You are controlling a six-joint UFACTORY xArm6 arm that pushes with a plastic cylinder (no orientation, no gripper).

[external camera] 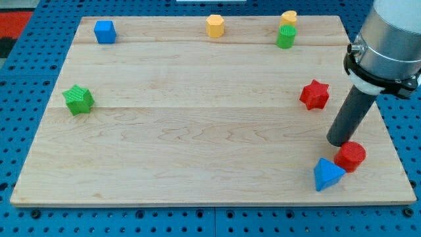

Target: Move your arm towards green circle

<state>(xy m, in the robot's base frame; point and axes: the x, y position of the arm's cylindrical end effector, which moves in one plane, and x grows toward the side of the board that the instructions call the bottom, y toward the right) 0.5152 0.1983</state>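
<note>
Board (197, 151) of pale wood carries 8 blocks; my tip (340, 141), a bare rod with nothing to clamp, touches the red cylinder (350, 156) at the view's lower right, well apart from the green circle (286, 37) at the view's top.

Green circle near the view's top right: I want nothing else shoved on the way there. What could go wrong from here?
1. My tip rests beside the red cylinder, with the blue triangle just below it. A careless start might nudge them.
2. The red star lies close to the straight path upward and could get clipped.
3. The green circle touches a yellow block, so overshooting may push both toward the board edge.
</note>
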